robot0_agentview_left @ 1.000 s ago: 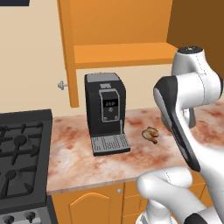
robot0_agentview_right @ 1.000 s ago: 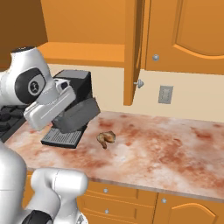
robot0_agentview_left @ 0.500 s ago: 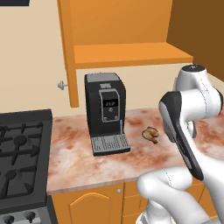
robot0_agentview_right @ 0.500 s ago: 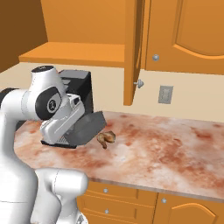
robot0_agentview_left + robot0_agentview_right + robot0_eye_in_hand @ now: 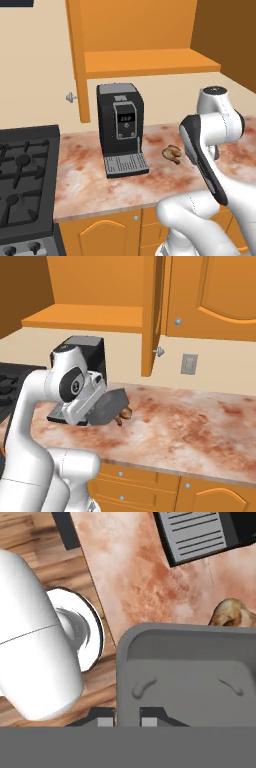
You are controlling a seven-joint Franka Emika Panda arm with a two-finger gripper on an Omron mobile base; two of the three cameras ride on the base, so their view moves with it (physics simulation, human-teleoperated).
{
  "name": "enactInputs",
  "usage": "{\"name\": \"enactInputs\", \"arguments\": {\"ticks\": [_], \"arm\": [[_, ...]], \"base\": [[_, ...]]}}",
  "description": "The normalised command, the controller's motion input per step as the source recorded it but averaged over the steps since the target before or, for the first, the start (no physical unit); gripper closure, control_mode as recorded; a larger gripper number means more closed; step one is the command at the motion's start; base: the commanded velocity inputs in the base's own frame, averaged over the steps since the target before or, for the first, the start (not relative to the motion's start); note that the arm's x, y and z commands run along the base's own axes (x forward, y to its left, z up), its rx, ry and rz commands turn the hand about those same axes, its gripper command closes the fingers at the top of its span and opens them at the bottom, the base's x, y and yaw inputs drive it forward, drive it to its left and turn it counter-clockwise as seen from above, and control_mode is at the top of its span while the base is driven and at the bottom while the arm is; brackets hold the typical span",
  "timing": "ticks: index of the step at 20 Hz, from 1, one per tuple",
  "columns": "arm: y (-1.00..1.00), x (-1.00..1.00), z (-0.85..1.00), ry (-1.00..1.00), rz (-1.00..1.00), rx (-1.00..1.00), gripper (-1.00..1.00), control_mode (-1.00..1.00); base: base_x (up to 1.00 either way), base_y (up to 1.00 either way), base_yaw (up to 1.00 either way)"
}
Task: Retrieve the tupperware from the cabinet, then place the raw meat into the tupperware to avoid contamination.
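My gripper [image 5: 127, 722] is shut on the near rim of the tupperware [image 5: 111, 405], a low dark grey box held tilted just above the marbled counter [image 5: 200, 421]. In the hand view the tupperware [image 5: 185, 677] has its open hollow facing the camera. The raw meat [image 5: 125, 415], a small tan-brown lump, lies on the counter right beside the box's far edge; I also see the raw meat [image 5: 173, 153] [image 5: 232, 613] to the right of the coffee machine. The cabinet [image 5: 150, 62] stands open above, with its orange shelf bare and both doors [image 5: 152, 311] swung out.
A tall black coffee machine [image 5: 120, 127] stands on the counter just left of the meat, with its drip tray [image 5: 197, 534] close by. A black stove [image 5: 25, 175] sits at the far left. A wall outlet [image 5: 189, 363] is behind, and bare counter stretches to the right.
The arm has swung down and to the right with the tupperware, from in front of the coffee machine to just above the counter beside the raw meat. The meat has not moved.
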Motion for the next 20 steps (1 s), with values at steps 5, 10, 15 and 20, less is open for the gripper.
{"name": "enactInputs", "arguments": {"ticks": [5,10,15,20], "arm": [[-0.33,0.35,-0.25,0.02,0.00,0.00,1.00,-1.00],[-0.31,0.40,-0.30,0.02,0.00,0.00,1.00,-1.00],[-0.27,0.44,-0.32,0.02,0.01,0.00,1.00,-1.00],[-0.26,0.39,-0.32,0.02,0.01,0.00,1.00,-1.00]], "base": [[0.00,0.00,0.00],[0.00,0.00,0.00],[0.00,0.00,0.00],[0.00,0.00,0.00]]}}
